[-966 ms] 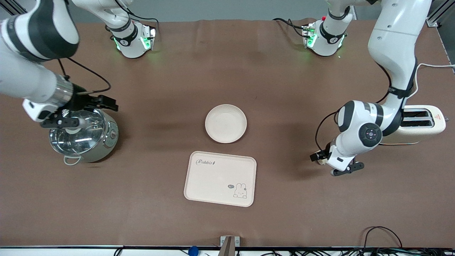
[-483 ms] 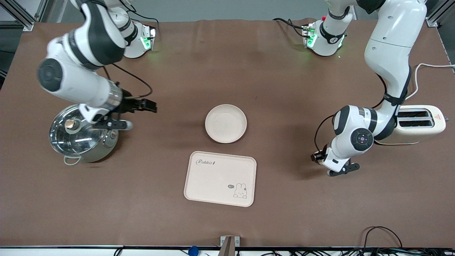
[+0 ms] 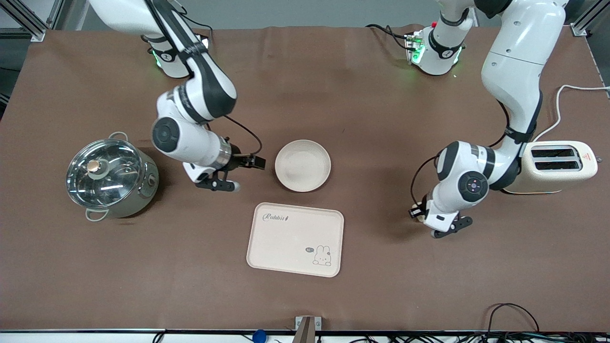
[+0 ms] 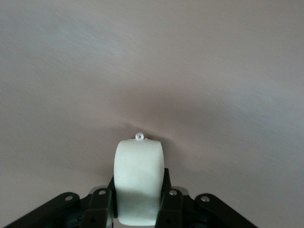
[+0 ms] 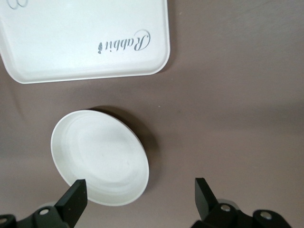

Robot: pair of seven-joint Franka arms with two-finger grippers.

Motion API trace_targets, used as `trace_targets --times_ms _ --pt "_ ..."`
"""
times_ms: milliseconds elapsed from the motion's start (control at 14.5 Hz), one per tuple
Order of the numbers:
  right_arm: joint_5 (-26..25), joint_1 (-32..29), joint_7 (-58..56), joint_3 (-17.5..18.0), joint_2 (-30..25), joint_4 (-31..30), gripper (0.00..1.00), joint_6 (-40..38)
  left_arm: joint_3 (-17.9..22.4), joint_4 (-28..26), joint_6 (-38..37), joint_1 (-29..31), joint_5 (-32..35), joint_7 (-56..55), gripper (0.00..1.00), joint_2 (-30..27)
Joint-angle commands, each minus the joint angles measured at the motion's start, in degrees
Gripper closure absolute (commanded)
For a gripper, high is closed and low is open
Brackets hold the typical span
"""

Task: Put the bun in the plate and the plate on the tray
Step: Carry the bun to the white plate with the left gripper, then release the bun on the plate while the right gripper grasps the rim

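Front view shows the cream rectangular tray with its "Rabbit" script lying nearest the camera, and the round shallow cream-white plate just past it, both bare, so neither step looks done. Right gripper hangs beside the plate, jaws apart, likely to grasp its rim. Left gripper, over bare tabletop toward the left arm's end, is clamped on the small cream-white stubby bun, whose long axis seems to run out along the fingers.

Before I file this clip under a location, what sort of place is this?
Probably a robot lab bench set up as a mock kitchen: a brown-covered table with a lidded pot, a toaster, a plate and a tray, framed by aluminium rails and loose cables.
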Motion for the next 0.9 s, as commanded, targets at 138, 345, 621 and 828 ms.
trace_targets --times_ms 138,345,621,828 --pt "1.34 4.56 1.22 -0.52 3.08 0.20 0.00 2.15 -9.47 4.95 -8.62 -2.75 0.75 -17.18 0.65 -2.00" --pt "1.70 7.99 2.88 -0.52 4.84 -1.64 0.00 7.66 -11.16 7.07 -9.16 -8.98 0.67 -28.35 0.65 -0.68" --pt "1.52 9.40 2.63 -0.69 6.60 -2.70 0.00 9.44 -11.25 11.11 -8.64 -17.34 0.58 -42.77 0.64 3.88" --pt "1.52 9.31 2.71 -0.61 6.08 -4.63 0.00 10.49 -11.25 13.66 -8.11 -21.03 0.58 -48.32 0.63 6.70"
